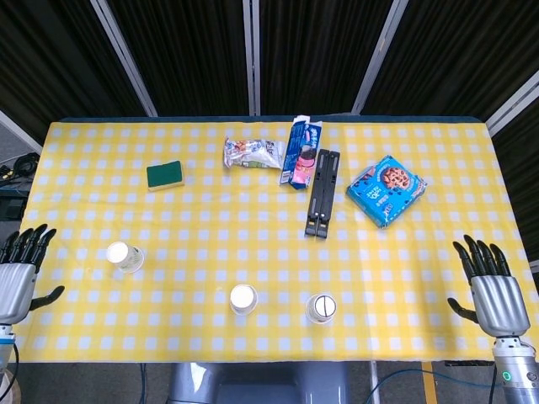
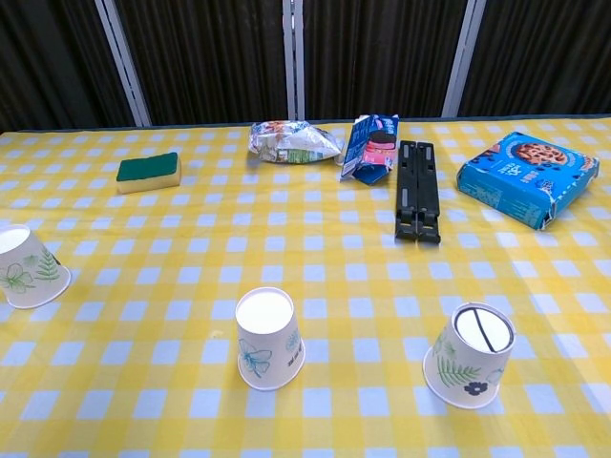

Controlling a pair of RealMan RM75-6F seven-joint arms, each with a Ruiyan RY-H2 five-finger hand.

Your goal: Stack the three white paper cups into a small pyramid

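At the lower left edge of the head view, the left hand (image 1: pixel 15 273) sits just off the counter's near-left corner, fingers spread and pointing up the frame, holding nothing. At the lower right edge, the right hand (image 1: pixel 493 290) is over the counter, just inside its right side, fingers likewise fanned apart and empty. Neither hand shows in the chest view.

Nearest the left hand, the left cup (image 1: pixel 125 257) stands upside down in the lower left of the frame, on the counter (image 1: pixel 210 202), which is covered by a yellow-and-white checked cloth. The chest view shows this cup at the left edge, with a green leaf print. The middle cup (image 1: pixel 243 299) stands inverted at lower centre, well apart from the left one. The right cup (image 1: pixel 320 308) stands a little to its right, also inverted, with a dark line across its upturned base and a fern print on its side. All three cups stand separately, none touching another.

Further up the frame, a green sponge (image 1: pixel 166 175) lies in the upper left. A crumpled snack bag (image 1: pixel 251 154) lies at upper centre, with a blue snack packet (image 1: pixel 301 153) just beside it. A long black folding stand (image 1: pixel 322 193) lies right of the packet, running down the frame. A blue cookie box (image 1: pixel 386 190) lies in the upper right, at an angle.
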